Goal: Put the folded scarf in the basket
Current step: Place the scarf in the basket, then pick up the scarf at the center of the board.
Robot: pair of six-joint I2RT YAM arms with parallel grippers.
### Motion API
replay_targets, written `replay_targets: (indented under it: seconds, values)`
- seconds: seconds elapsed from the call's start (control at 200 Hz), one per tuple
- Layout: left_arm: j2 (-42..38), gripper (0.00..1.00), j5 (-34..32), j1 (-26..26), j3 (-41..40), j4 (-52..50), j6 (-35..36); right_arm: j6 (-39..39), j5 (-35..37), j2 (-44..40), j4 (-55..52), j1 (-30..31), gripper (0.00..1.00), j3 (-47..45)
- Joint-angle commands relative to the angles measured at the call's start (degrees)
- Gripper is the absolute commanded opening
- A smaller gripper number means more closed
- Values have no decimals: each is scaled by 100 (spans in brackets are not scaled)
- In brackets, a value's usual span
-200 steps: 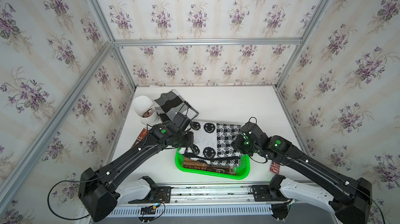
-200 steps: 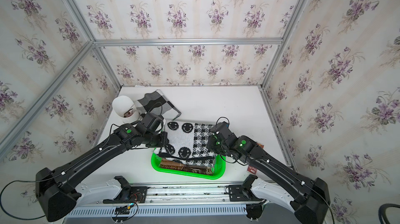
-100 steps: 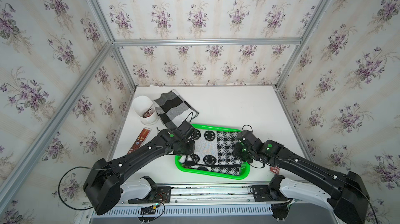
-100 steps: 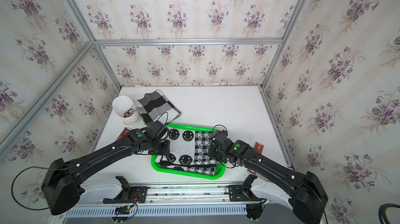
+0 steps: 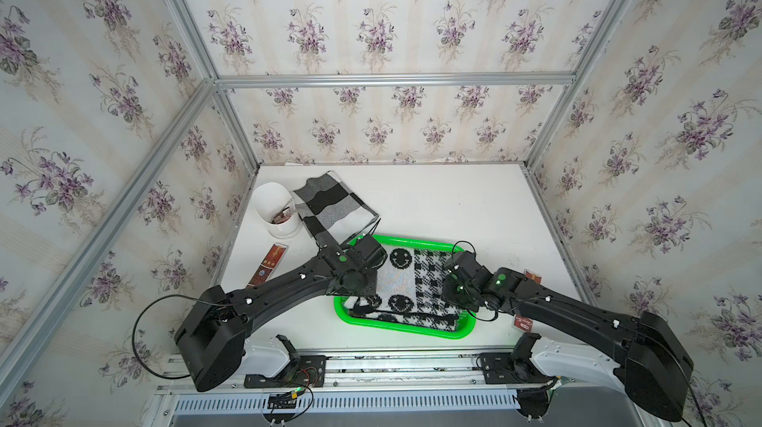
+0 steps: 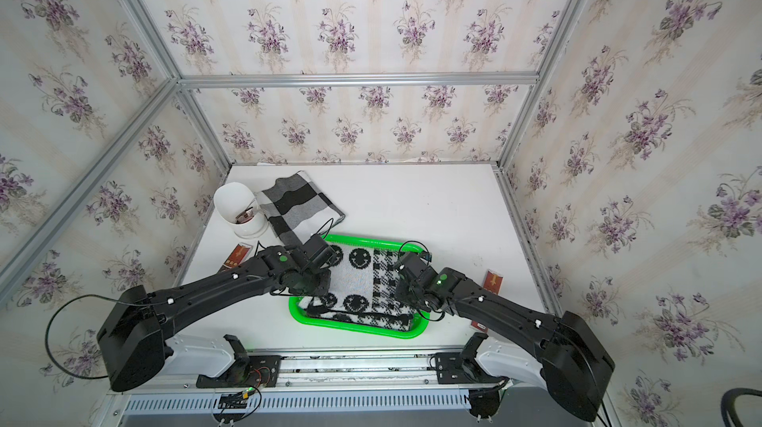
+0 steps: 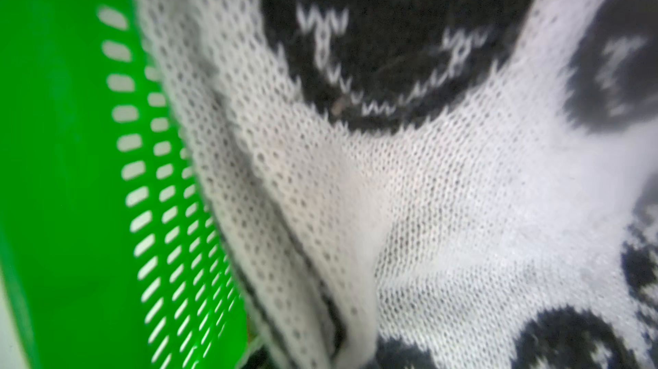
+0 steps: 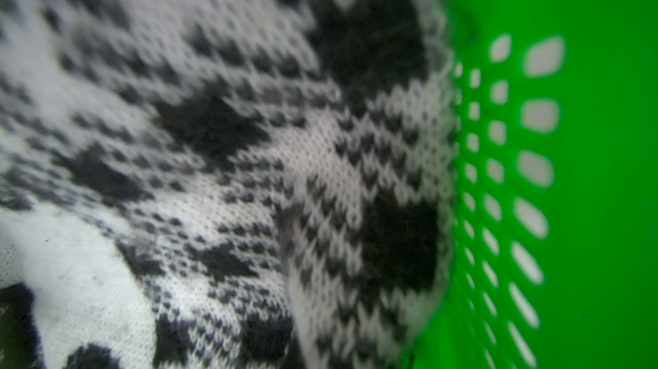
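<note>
The folded scarf (image 5: 406, 284), a black-and-white knit with smiley faces on one half and a check pattern on the other, lies inside the basket (image 5: 412, 331), filling most of its floor, with the bright green rim showing around it in both top views (image 6: 358, 331). The left claw (image 5: 363, 285) is down at the scarf's left edge and the right claw (image 5: 451, 294) at its right edge, both inside the basket walls. Their fingers are hidden under the wrists in the top views and do not show in the wrist views. In the left wrist view the white knit (image 7: 427, 189) gathers into a raised ridge running toward the camera beside the slotted green wall (image 7: 71, 171), and in the right wrist view the checked knit (image 8: 213, 171) bunches the same way next to the perforated side (image 8: 605, 171), so each claw reads as clenched on a pinch of the scarf. On the tabletop (image 5: 453, 206) behind the basket, a grey-and-black striped cloth (image 5: 330, 206) lies flat, its near corner close to the basket's far left corner, and a white cup (image 5: 278, 210) stands just beside it. A red-brown sachet (image 5: 268, 264) lies left of the left arm, and another sachet (image 5: 534, 276) lies right of the basket.
</note>
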Motion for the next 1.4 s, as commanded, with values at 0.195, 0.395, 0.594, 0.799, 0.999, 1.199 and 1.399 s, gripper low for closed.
replay_targets:
  seconds: [0.195,0.395,0.594,0.799,0.999,1.199,1.399]
  values:
    - [583,0,-880,-72,30,-709,-355,62,196,220,-113,-2,1,-134]
    - [643,27,-908,-91,168,-792,-354,52,226,133,-261,-7,23,-112]
    - [62,66,-841,-285,905,-1020,-299,15,420,-375,-584,-2,47,220]
    - [-261,70,-987,-309,1925,-1648,-291,-130,639,-547,-1151,-2,56,1012]
    - [-456,74,-1568,243,2514,-2097,95,-183,770,-705,-1466,-2,59,1502]
    - [-146,65,-1495,1739,2371,-1461,866,-413,1120,-611,-1572,-12,59,1961]
    - [1969,56,-987,2599,2885,-818,1292,-748,1120,-350,-1176,-111,57,2291]
